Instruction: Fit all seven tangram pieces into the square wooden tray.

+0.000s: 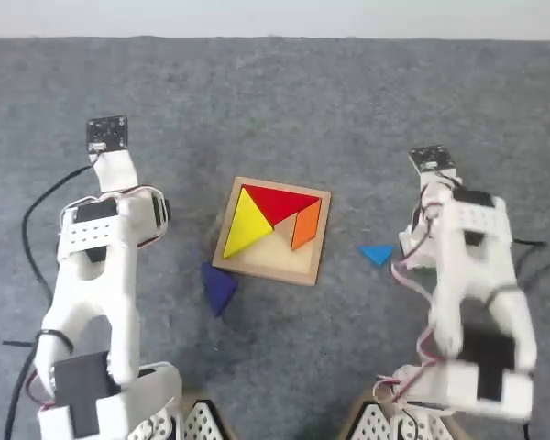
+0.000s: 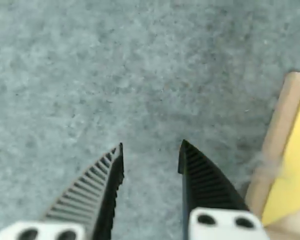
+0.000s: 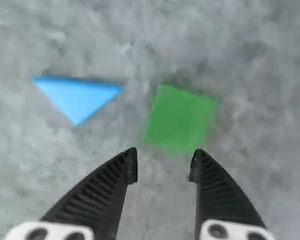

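Right end effector (image 3: 162,162), released, sits lined up on the green square (image 3: 179,118), likely next; left end effector (image 2: 151,155) hovers released beside the wooden tray (image 2: 276,140).

The left end effector (image 2: 150,160) hangs over the gray table (image 2: 115,75). Its two black fingers (image 2: 107,195) are apart, with nothing between them. Near one finger is the edge of the wooden tray (image 2: 275,145). A yellow piece (image 2: 292,170) lies inside it.
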Controlling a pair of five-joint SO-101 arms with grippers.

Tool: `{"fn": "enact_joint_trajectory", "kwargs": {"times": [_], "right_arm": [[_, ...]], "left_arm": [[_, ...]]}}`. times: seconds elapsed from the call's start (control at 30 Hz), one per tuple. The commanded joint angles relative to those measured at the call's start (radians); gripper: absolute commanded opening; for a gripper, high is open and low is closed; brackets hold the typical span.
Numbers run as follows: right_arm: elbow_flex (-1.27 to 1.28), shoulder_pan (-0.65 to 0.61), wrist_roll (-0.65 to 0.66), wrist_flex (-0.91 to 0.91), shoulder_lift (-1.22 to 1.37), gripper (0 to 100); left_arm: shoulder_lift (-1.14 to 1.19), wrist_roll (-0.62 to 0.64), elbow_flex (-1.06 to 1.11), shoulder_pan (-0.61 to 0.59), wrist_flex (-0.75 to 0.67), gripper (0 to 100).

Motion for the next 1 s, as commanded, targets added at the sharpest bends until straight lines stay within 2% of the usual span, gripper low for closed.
{"fn": "enact_joint_trajectory", "kwargs": {"times": [0.0, 0.07, 0.23, 0.47, 0.63, 0.83, 0.97], "right_arm": [[-0.117, 0.015, -0.008, -0.024, 0.061, 26.6], [-0.123, -0.005, -0.008, -0.045, 0.073, 29.3], [-0.117, -0.073, -0.069, -0.070, 0.096, 28.1], [-0.117, 0.008, -0.170, -0.088, 0.113, 28.1], [-0.101, 0.064, -0.163, -0.171, 0.159, 28.1], [-0.120, 0.001, -0.118, -0.156, 0.199, 27.7], [-0.117, 0.007, -0.120, -0.145, 0.199, 25.2]], "left_arm": [[-0.003, 0.003, -0.019, -0.005, -0.021, 18], [-0.003, 0.003, -0.019, -0.005, -0.021, 18], [-0.003, 0.003, 0.001, -0.005, -0.048, 18], [-0.003, 0.003, 0.005, -0.003, -0.048, 18], [-0.003, 0.008, 0.016, -0.003, -0.049, 18], [-0.003, 0.009, 0.022, -0.008, -0.049, 18], [-0.003, 0.009, 0.022, -0.008, -0.049, 18]]}}
